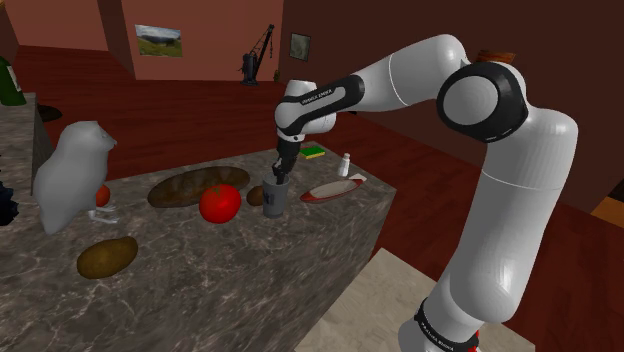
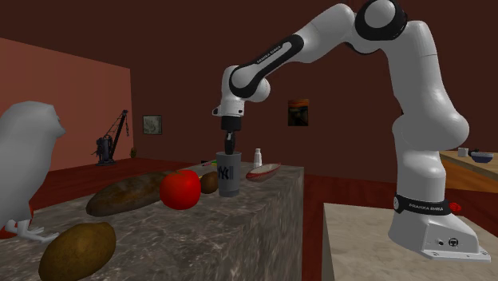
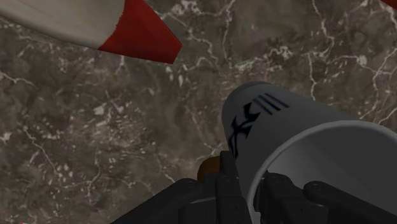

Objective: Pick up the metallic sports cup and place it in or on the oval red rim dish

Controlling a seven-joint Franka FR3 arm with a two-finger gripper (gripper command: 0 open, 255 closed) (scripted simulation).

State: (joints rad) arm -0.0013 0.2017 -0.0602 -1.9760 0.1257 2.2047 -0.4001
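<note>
sports cup (image 3: 299, 127) | hand (image 3: 254, 194) clamps its rim wall, one finger inside | red-rimmed dish (image 3: 137, 28) cut off in wrist view

Grey cup (image 2: 229, 174), dark-blue lettering (image 3: 245, 124)

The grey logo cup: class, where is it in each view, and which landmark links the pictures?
Shoulder view: cup at centre, right of the tomato.
Second exterior view: cup at centre, right of the tomato.
Wrist view: cup close up, across bare counter from the red-rimmed dish.
Shared landmark: the red-rimmed dish.
</note>
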